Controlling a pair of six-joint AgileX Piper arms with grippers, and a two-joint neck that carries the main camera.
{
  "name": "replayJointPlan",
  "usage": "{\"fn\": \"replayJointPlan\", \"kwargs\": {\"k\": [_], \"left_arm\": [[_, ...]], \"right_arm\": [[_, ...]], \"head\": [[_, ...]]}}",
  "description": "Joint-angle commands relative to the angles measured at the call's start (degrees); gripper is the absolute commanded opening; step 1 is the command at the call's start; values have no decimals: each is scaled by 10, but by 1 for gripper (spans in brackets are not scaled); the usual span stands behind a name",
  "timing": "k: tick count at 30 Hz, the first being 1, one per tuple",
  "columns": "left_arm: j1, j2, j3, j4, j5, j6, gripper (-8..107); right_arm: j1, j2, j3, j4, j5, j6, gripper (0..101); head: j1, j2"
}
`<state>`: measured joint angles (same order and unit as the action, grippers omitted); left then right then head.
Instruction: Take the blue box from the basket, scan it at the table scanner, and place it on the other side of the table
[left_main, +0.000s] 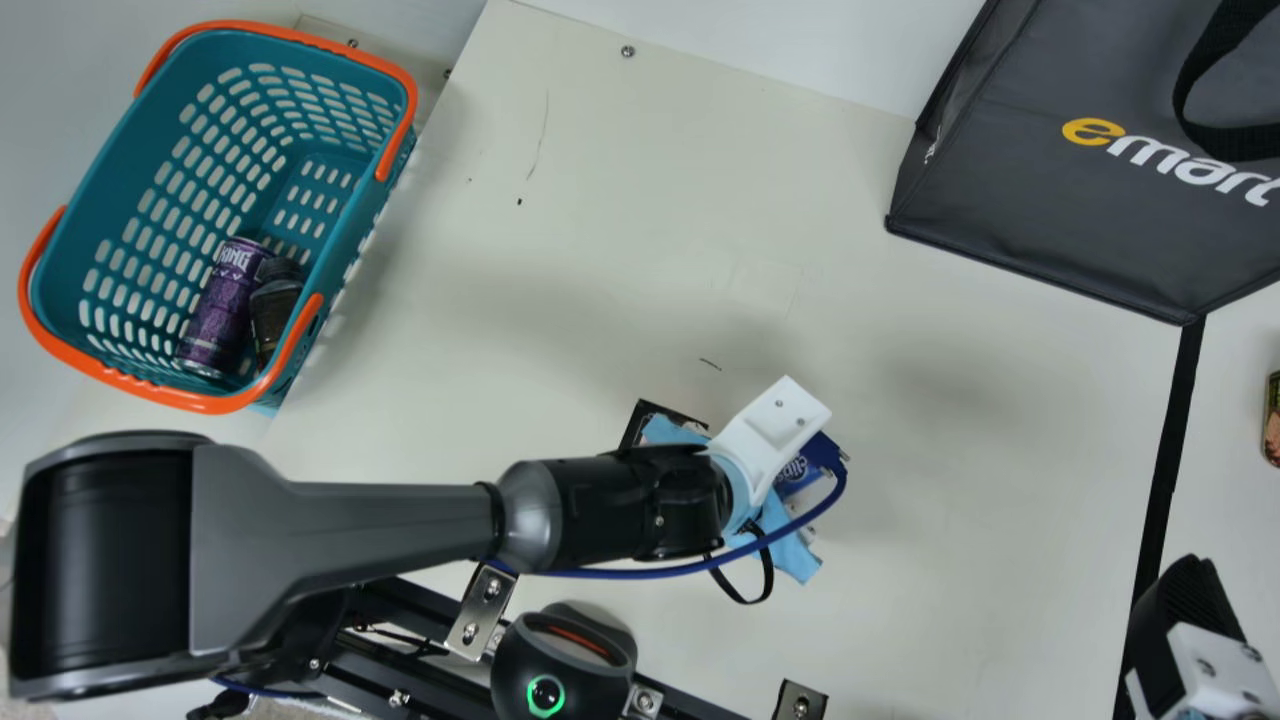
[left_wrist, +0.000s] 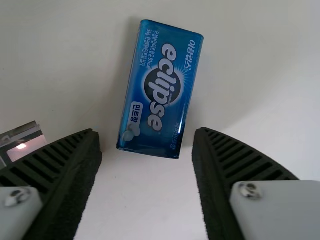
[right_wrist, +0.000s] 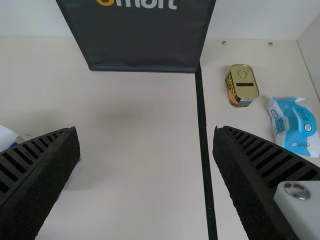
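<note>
My left gripper (left_main: 745, 455) is over the middle of the table in the main view, partly covering the blue box (left_main: 797, 474). In the left wrist view the same blue box (left_wrist: 159, 90) lies on the table, printed face up. There my left gripper (left_wrist: 146, 136) stands open with a gap on each side of the box's near end. My right gripper (left_main: 1185, 615) is at the main view's lower right corner. In the right wrist view my right gripper (right_wrist: 145, 131) is open with bare table between its fingers. The scanner (left_main: 570, 665) with a green ring sits at the table's near edge.
A teal basket (left_main: 400, 95) with a purple can (left_main: 222, 305) and a dark bottle (left_main: 275, 305) stands at the left. A dark bag (left_main: 1040, 190) is at the far right. Beyond the black tape line (right_wrist: 204, 150) are a tin (right_wrist: 242, 85) and a blue-white pack (right_wrist: 296, 125).
</note>
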<state>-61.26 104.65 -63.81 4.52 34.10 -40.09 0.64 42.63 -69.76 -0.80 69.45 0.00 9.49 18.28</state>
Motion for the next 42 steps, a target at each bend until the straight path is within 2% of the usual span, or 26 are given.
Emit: {"fn": "replayJointPlan", "kwargs": {"k": [1, 7, 12, 19, 32, 42], "left_arm": [[7, -7, 8, -30, -10, 20, 70], [42, -45, 41, -124, -34, 109, 90], [87, -90, 68, -196, -32, 200, 90], [171, -155, 92, -248, -1, 310, 90], [344, -271, 109, -264, 89, 437, 90], [466, -347, 98, -210, 163, 479, 90]], "right_arm": [[0, 0, 0, 0, 0, 0, 95], [0, 0, 0, 0, 0, 0, 95], [0, 0, 0, 0, 1, 0, 95], [0, 0, 0, 0, 1, 0, 95], [0, 0, 0, 0, 1, 0, 95], [0, 0, 0, 0, 0, 0, 95]], "head": [[-16, 1], [-16, 1], [-16, 1], [-16, 1], [-16, 1], [-16, 1]]}}
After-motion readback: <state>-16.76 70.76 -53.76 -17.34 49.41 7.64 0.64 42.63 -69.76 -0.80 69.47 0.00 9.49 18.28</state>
